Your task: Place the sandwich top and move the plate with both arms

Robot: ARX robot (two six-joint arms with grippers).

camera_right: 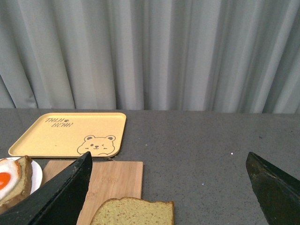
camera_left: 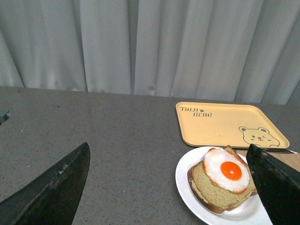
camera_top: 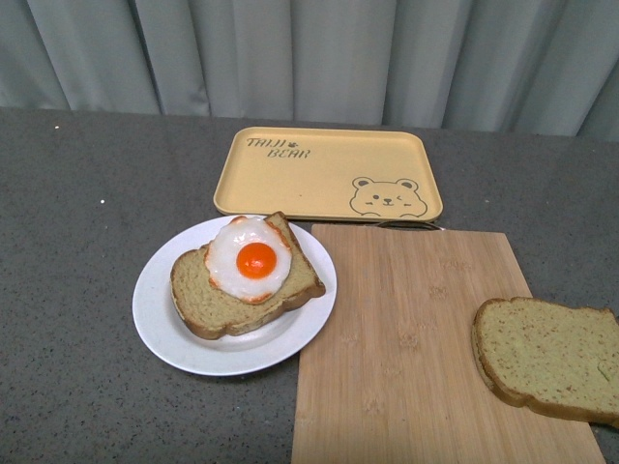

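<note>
The sandwich top [camera_top: 548, 360], a plain tan-green slice with a brown crust, lies on the right edge of the wooden cutting board [camera_top: 416, 338]; its far edge also shows in the right wrist view as the sandwich top [camera_right: 133, 212]. The white plate [camera_top: 160, 309] sits left of the board and carries a matching slice with a fried egg [camera_top: 250, 259]. No arm shows in the front view. My left gripper [camera_left: 171, 187] is open above the table, with the plate [camera_left: 185, 180] toward one finger. My right gripper [camera_right: 168, 187] is open, wide over the sandwich top.
A yellow bear-print tray [camera_top: 327, 174] lies behind the plate and board, empty. Grey curtains hang behind the dark grey table [camera_top: 77, 222]. The board's far corner [camera_right: 119, 176] shows in the right wrist view.
</note>
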